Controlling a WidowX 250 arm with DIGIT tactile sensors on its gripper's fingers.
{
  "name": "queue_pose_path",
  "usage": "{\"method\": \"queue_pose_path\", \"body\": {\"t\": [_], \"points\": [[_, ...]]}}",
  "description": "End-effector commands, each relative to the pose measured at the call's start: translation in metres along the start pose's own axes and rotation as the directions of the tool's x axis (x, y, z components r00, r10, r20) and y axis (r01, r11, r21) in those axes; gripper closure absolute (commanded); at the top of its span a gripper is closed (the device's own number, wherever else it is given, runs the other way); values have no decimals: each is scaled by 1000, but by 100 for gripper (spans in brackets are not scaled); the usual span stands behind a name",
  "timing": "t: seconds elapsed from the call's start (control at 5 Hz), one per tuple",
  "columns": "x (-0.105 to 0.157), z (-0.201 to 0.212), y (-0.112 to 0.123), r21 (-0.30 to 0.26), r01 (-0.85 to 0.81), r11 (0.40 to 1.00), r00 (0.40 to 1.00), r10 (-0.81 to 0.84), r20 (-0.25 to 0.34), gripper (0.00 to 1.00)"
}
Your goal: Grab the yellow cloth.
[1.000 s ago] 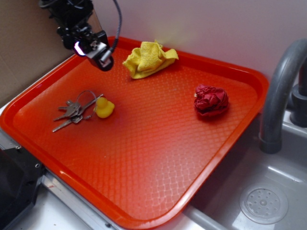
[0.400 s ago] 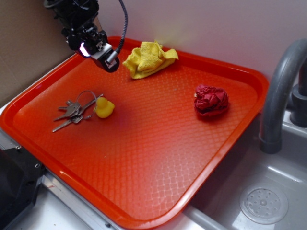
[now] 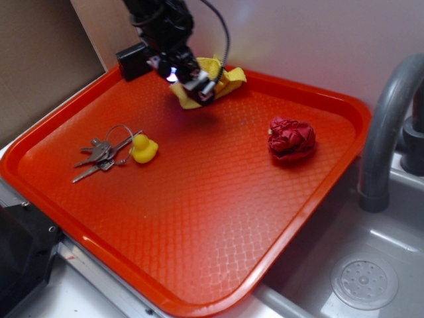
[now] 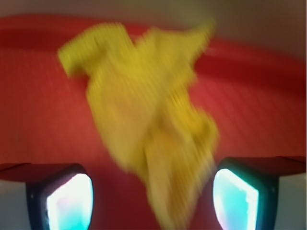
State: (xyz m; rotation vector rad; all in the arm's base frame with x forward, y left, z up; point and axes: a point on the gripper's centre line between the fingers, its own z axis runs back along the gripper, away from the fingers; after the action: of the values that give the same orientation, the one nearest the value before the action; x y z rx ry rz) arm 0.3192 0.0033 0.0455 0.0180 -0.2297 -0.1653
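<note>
Pincer poised over the yellow cloth

The pincer [image 4: 152, 191] is spread — its two fingers [image 4: 72, 199] stand either side of the yellow cloth [image 4: 153, 124], pinching nothing. The cloth lies crumpled at the tray's [image 3: 199, 265] far edge, directly ahead of and below the pincer, its long axis running diagonally toward the gap; a straight descent should straddle it.

The tray [image 3: 311, 192] is sitting left of the sink [image 3: 371, 278]. The cloth [image 3: 228, 79] is lying at its far edge, with the gripper [image 3: 199, 89] hanging in front of it. The keys [image 3: 99, 154] are touching the duck [image 3: 144, 149] at left; the wad [image 3: 291, 139] is lying right.
</note>
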Motion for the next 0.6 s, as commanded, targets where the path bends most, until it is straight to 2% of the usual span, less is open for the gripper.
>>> {"method": "queue_pose_path", "body": {"t": [0.0,0.2,0.4], "points": [[32,-12,-7,4,113,994,991,-113,66,100],[29,-27,1,7,88,996,996,-88,10,100],[22,-10,3,-23,96,995,995,-96,22,100]]}}
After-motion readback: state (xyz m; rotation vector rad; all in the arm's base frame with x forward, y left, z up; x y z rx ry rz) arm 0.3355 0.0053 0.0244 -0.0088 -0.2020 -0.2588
